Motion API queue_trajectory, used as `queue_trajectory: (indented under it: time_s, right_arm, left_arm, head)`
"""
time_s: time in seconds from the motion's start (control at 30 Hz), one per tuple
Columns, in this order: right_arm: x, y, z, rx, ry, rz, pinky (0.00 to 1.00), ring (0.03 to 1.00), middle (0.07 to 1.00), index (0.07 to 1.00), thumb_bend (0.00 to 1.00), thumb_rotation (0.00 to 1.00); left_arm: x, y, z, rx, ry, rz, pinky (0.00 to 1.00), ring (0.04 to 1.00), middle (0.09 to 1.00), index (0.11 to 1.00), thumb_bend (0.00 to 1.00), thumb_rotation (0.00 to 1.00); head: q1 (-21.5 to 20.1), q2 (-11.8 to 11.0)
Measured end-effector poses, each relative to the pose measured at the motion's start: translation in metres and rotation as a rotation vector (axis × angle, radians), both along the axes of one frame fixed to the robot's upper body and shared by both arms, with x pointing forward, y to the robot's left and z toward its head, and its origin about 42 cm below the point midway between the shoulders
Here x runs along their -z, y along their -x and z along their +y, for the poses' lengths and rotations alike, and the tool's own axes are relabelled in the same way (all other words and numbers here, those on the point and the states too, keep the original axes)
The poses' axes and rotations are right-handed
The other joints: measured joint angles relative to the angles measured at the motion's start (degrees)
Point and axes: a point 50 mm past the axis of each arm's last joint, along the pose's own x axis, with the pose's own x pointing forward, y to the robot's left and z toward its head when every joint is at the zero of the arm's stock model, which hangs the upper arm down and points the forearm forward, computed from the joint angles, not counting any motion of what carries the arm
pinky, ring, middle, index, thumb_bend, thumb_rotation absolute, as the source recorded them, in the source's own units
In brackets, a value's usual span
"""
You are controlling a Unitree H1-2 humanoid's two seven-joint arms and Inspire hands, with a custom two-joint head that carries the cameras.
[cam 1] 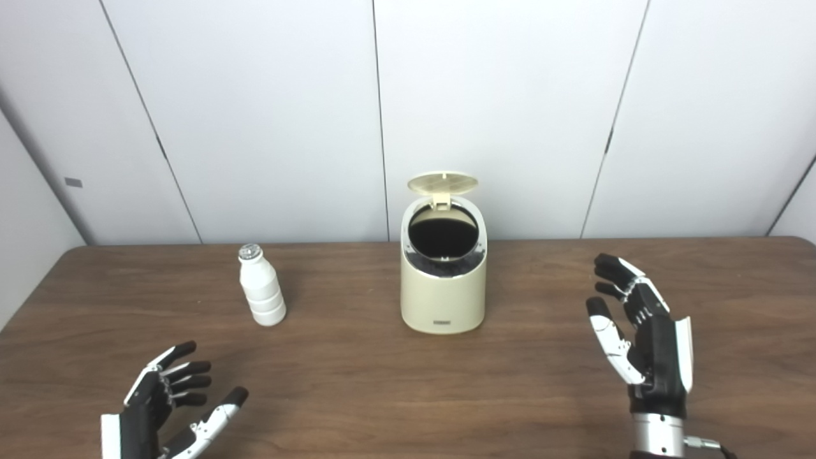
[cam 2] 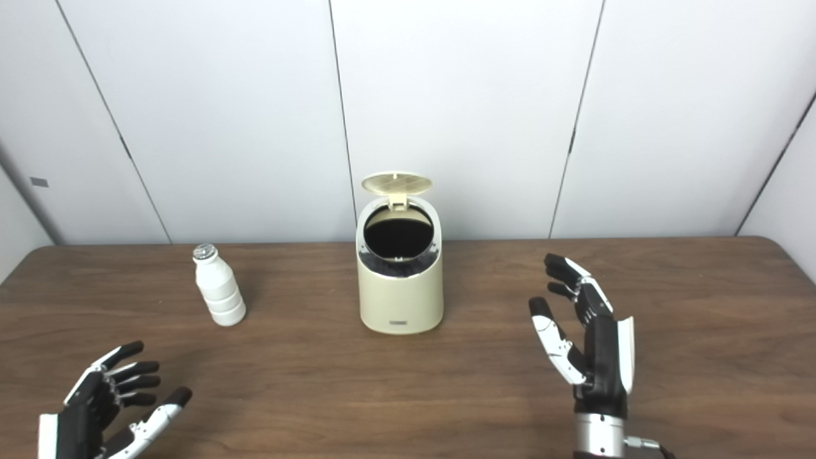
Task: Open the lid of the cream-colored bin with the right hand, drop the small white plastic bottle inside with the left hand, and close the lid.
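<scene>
Right hand: your right hand (cam 1: 641, 335) is up off the wooden table (cam 1: 542, 395), fingers spread apart and pointing toward the back wall, thumb out to the bin side, nothing in it. It sits well to the right of the bin and a bit nearer to you, not touching it.

Left hand: your left hand (cam 1: 167, 408) is down at the bottom left corner of the view, palm turned inward, fingers loosely apart, also holding nothing. It's nearer to you than the bottle, well apart from it.

Bin: the cream-colored bin (cam 1: 443, 299) stands upright around the middle of the table, toward the back edge. You can see straight into the round dark opening (cam 1: 443, 234), and nothing shows in there, just dark.

Lid: the lid (cam 1: 442, 183) is already flipped up, standing behind the opening on its hinge at the back rim, ribbed underside facing you.

Bottle: the small white plastic bottle (cam 1: 261, 295) is standing upright on the table to the left of the bin, clear gap between them, silvery foil cap (cam 1: 250, 252) on top. Nobody's touching it.

Background: plain white wall panels (cam 2: 459, 115) behind the table.
</scene>
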Motion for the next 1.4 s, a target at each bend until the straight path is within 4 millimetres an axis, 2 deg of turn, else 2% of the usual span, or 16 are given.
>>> queue_trajectory:
  time_s: [0.13,0.23,0.4,0.57,0.67,0.77,0.9,1.17,1.4]
  right_arm:
    - [0.002,-0.005,-0.004,0.001,-0.018,0.008,0.74,0.792,0.785,0.759,0.29,0.53]
    - [0.003,-0.007,-0.008,-0.002,-0.026,0.015,0.72,0.785,0.786,0.758,0.28,0.48]
    - [0.004,-0.014,-0.017,-0.002,-0.028,0.028,0.71,0.781,0.784,0.758,0.28,0.59]
    - [0.003,-0.020,-0.022,0.006,-0.019,0.028,0.69,0.768,0.776,0.752,0.28,0.62]
    - [0.002,-0.020,-0.023,0.006,-0.024,0.026,0.67,0.761,0.771,0.748,0.29,0.63]
    - [0.002,-0.020,-0.024,0.006,-0.023,0.024,0.65,0.746,0.764,0.745,0.29,0.65]
    - [0.000,-0.020,-0.025,0.000,-0.018,0.020,0.64,0.737,0.754,0.736,0.28,0.66]
    - [-0.006,-0.016,-0.031,0.010,0.029,0.002,0.62,0.727,0.748,0.725,0.25,0.67]
    - [-0.007,-0.014,-0.031,0.012,0.043,-0.002,0.62,0.732,0.745,0.720,0.23,0.63]
  left_arm:
    - [0.006,-0.005,-0.003,0.015,0.021,0.069,0.92,0.950,0.966,0.999,0.99,0.26]
    - [0.006,-0.017,-0.003,0.020,0.019,0.083,0.93,0.964,0.975,1.000,1.00,0.35]
    - [0.005,-0.046,0.001,0.007,-0.057,0.108,0.91,0.967,0.984,1.000,1.00,0.43]
    - [0.005,-0.078,0.003,-0.015,-0.049,0.111,0.95,0.999,1.000,1.000,1.00,0.37]
    - [0.005,-0.094,0.002,-0.020,-0.032,0.108,0.93,0.989,1.000,1.000,1.00,0.37]
    - [0.006,-0.106,-0.001,-0.020,-0.025,0.116,0.91,0.976,0.998,1.000,1.00,0.36]
    - [0.004,-0.121,-0.003,-0.018,-0.034,0.134,0.78,0.899,0.938,0.981,1.00,0.37]
    - [-0.004,-0.158,0.001,0.045,-0.103,0.175,0.75,0.875,0.904,0.949,1.00,0.30]
    - [-0.002,-0.177,0.002,0.068,-0.136,0.213,0.70,0.826,0.867,0.895,1.00,0.27]
  head:
    - [3.0,-0.4]
    - [4.9,-0.9]
    - [6.8,-1.3]
    - [8.4,-1.8]
    - [9.5,-1.8]
    - [10.2,-1.7]
    - [10.7,-1.3]
    - [10.6,-1.3]
    - [10.2,-1.3]
